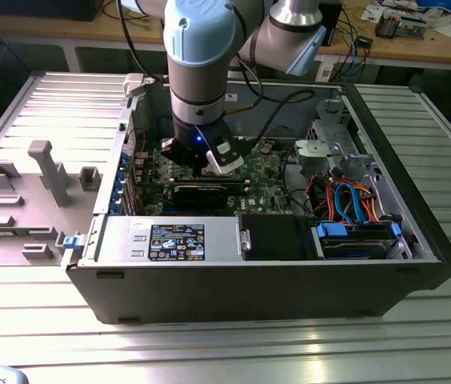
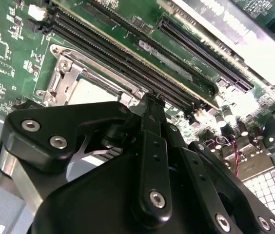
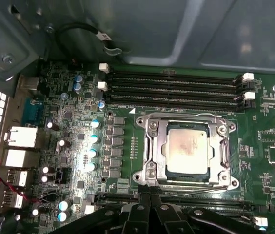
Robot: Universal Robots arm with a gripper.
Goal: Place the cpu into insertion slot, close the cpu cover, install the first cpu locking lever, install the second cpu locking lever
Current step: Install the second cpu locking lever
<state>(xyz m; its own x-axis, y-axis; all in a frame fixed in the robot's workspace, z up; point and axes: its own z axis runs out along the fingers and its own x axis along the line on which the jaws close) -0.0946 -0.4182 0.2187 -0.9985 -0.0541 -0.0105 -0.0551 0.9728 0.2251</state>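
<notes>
The cpu (image 3: 187,148), a square silver-grey chip, lies flat in the insertion slot (image 3: 145,176) on the green motherboard. The silver cpu cover (image 3: 157,146) lies down around it. One thin wire locking lever (image 3: 186,116) runs along the side of the socket towards the memory slots. Another locking lever (image 3: 196,191) runs along the side nearest my gripper (image 3: 148,195). My black fingers are shut just beside the socket's rim, and I see nothing between them. In the second wrist view, my gripper (image 2: 150,100) points at the socket edge next to the cpu (image 2: 86,92). In the exterior view, my gripper (image 1: 209,166) hangs low inside the case.
Black memory slots (image 3: 176,85) run just past the socket. A long black graphics card (image 1: 201,194) lies across the board near my gripper. A power supply (image 1: 169,240), a drive cage with blue and orange cables (image 1: 353,204) and the case walls close in. A grey fixture tray (image 1: 25,200) sits at the exterior view's left.
</notes>
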